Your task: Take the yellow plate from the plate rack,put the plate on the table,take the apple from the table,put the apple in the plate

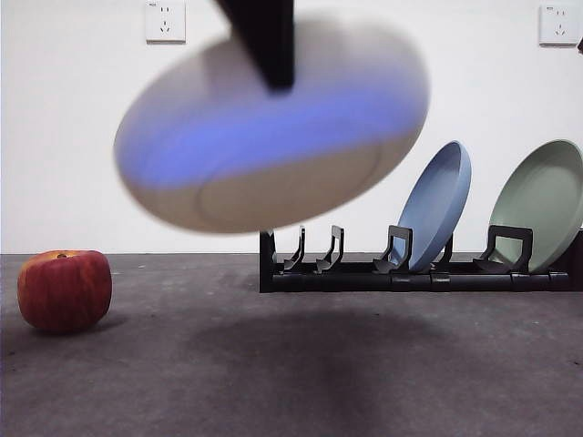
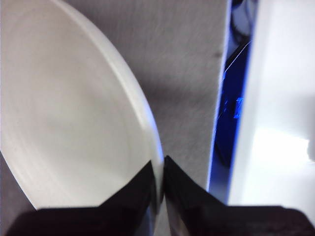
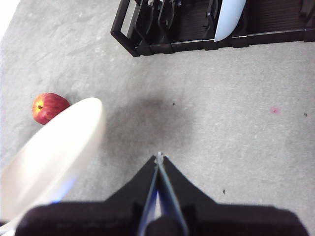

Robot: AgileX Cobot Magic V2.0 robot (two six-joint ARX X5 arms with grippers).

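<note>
The yellow plate hangs tilted and blurred in the air above the table, left of the plate rack. My left gripper comes down from above and is shut on its upper rim. In the left wrist view the jaws of the left gripper pinch the rim of the plate. The apple sits on the table at the far left. My right gripper is shut on nothing, high over the table, with the plate and apple off to one side.
A blue plate and a pale green plate stand in the rack's right slots; the left slots hold nothing. A white wall with two sockets stands behind. The plate's shadow lies on the table in front of the rack.
</note>
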